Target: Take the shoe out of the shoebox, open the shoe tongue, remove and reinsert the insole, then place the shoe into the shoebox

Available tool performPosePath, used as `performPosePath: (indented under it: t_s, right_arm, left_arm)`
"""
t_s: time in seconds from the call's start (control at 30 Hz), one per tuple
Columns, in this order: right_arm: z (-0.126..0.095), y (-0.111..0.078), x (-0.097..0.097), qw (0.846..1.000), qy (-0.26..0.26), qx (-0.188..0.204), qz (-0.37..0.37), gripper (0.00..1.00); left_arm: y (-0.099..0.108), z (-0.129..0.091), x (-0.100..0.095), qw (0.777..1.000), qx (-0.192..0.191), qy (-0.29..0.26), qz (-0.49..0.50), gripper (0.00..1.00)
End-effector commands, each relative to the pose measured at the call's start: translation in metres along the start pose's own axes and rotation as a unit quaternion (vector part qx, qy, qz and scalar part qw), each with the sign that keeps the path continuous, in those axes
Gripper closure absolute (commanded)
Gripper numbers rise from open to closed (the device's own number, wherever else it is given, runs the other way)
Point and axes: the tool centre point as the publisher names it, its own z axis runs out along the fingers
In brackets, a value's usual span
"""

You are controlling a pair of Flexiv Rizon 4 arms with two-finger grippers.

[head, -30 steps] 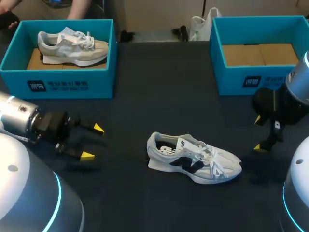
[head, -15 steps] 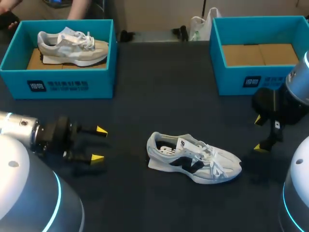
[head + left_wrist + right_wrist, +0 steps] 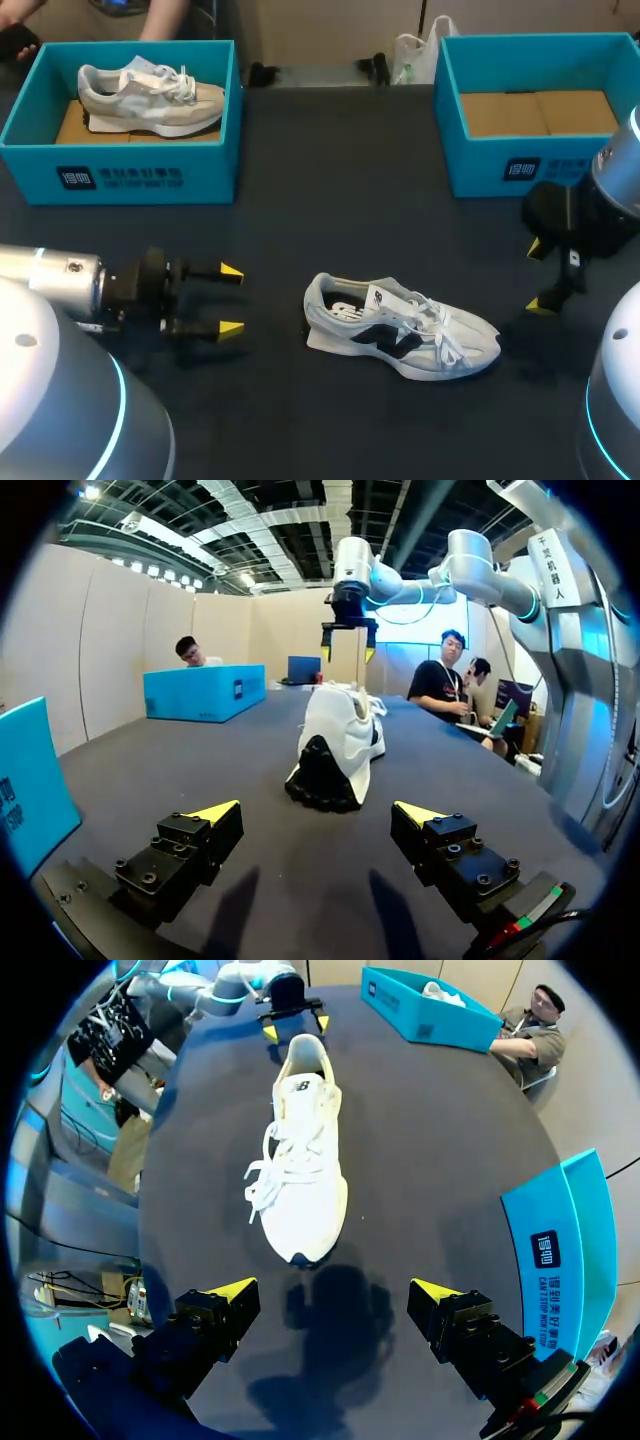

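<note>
A white shoe [image 3: 400, 328] with dark side markings lies on its sole in the middle of the dark table, toe to the right. My left gripper [image 3: 230, 299] stands open to the left of its heel, with a gap between; in the left wrist view the shoe's heel [image 3: 335, 750] is ahead of the open gripper [image 3: 317, 812]. My right gripper [image 3: 537, 277] is open to the right of the toe, tips pointing down; its own view shows the shoe's toe [image 3: 300, 1185] just ahead of the gripper [image 3: 335, 1287]. An empty blue shoebox [image 3: 540, 160] stands at the back right.
A second blue box [image 3: 130, 170] at the back left holds a beige shoe [image 3: 150, 95]. A white plastic bag [image 3: 415, 55] lies at the table's far edge. Bare table surrounds the white shoe.
My left gripper has moved to the right, toward the shoe's heel, staying open. The right arm and the shoe have not moved.
</note>
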Motion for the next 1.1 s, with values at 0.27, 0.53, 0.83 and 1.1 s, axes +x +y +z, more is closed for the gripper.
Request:
performPosePath:
  t_s: [0.27, 0.53, 0.83, 1.1]
  right_arm:
    - [0.001, 0.001, 0.001, 1.0, -0.001, 0.002, 0.0, 0.0]
    - [0.001, 0.001, 0.001, 1.0, -0.001, 0.002, 0.0, 0.0]
    - [0.001, 0.001, 0.001, 1.0, -0.001, 0.002, 0.0, 0.0]
    - [0.001, 0.001, 0.001, 1.0, -0.001, 0.002, 0.0, 0.0]
  left_arm:
    - [0.005, 0.035, -0.006, 1.0, -0.014, 0.017, 0.006, 0.0]
    - [0.009, 0.049, -0.015, 0.999, -0.008, 0.036, 0.022, 0.0]
    - [0.01, 0.071, -0.014, 0.997, -0.016, 0.063, 0.04, 0.0]
    - [0.008, 0.087, -0.009, 0.995, -0.016, 0.086, 0.046, 0.0]
